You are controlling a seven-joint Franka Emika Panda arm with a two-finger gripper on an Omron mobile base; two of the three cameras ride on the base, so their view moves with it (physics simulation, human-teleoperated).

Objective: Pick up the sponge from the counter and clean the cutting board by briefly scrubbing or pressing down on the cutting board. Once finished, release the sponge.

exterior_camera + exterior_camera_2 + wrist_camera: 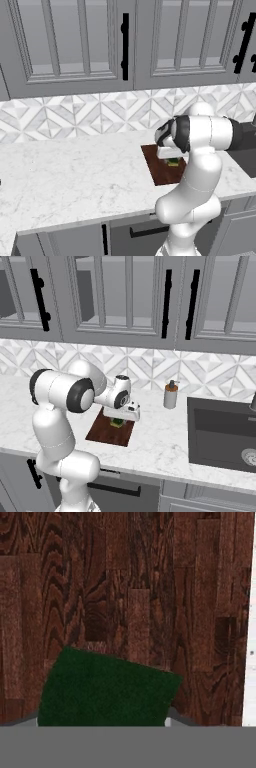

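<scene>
Sponge [107, 689] clamped in tool [120, 418], green side facing hand camera, low over dark wooden cutting board [107, 432]. Board flat on white marble table [65, 175], left of soap bottle [171, 394] and sink [222, 431].

One sponge [107, 687], one cutting board [150, 587].

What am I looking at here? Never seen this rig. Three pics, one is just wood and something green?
It's a simulated kitchen. A white robot arm works at a marble counter. Two pictures come from cameras behind the arm, on its left and right. The third looks along the gripper from a camera on the hand: the wood is the cutting board and the green is the scrub side of the sponge that the gripper holds over the board. A soap dispenser and dark sink are on the right.
</scene>
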